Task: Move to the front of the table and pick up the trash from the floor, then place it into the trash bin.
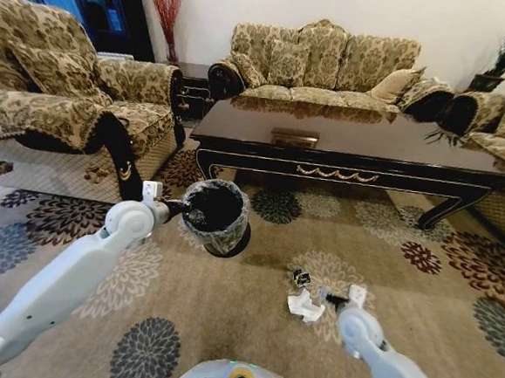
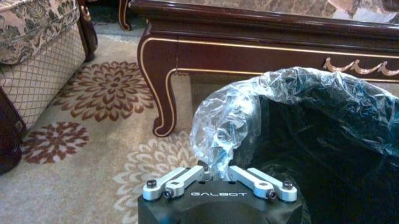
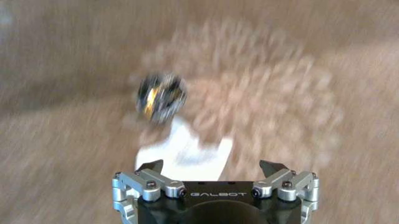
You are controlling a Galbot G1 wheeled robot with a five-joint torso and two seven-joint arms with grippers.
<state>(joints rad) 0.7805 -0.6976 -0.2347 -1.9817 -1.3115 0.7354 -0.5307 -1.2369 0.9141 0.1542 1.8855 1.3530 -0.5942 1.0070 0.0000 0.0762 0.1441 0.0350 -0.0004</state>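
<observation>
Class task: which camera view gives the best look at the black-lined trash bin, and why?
The head view: it shows the whole trash bin held above the carpet before the table. The left wrist view shows part of its crinkly bag rim, pinched by the left gripper. The right wrist view looks at the carpet.

Left claw (image 2: 216, 179) pinched, right claw (image 3: 212, 167) agape.

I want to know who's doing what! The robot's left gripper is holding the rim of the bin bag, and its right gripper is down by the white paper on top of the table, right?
Not quite. The left gripper does pinch the trash bin bag, but the right gripper is beside the white paper on the carpet, in front of the table, as the head view shows.
</observation>
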